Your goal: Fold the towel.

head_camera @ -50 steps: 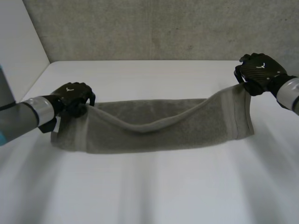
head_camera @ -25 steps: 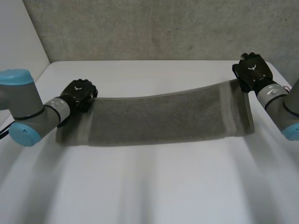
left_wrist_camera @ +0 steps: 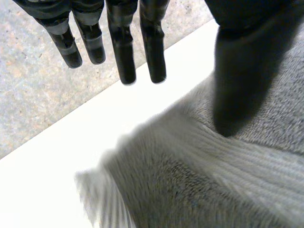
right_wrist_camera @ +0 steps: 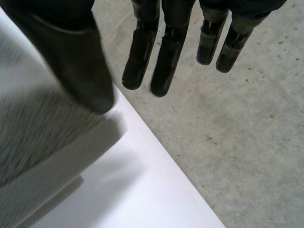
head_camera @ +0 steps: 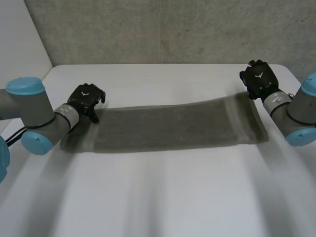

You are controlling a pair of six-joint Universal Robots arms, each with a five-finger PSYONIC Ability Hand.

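The left hand point(head_camera: 85, 98) is open: in its wrist view the fingers point(left_wrist_camera: 121, 52) hang straight and slightly apart over bare counter point(left_wrist_camera: 57, 161), holding nothing, while the thumb point(left_wrist_camera: 242, 57) points down at the towel point(left_wrist_camera: 228, 180), its tip at or just above the cloth; whether it touches cannot be told. In the head view this hand sits at the far corner of the towel's left end. The right hand point(head_camera: 259, 79) is spread the same way: its fingers point(right_wrist_camera: 168, 52) are straight and separated beyond the counter's edge, and its thumb point(right_wrist_camera: 80, 57) stands apart from them with its tip right at the corner of the towel point(right_wrist_camera: 33, 142). Neither hand has cloth between thumb and fingers. The grey towel point(head_camera: 173, 127) stretches in a long narrow band across the white counter point(head_camera: 163, 197) from one hand to the other, its right end lying a little farther back than its left, with a paler woven stripe crossing it near each short end. The left arm point(head_camera: 34, 118) and right arm point(head_camera: 296, 113) reach in from the two sides, and a grey concrete wall point(head_camera: 163, 29) stands behind the counter.
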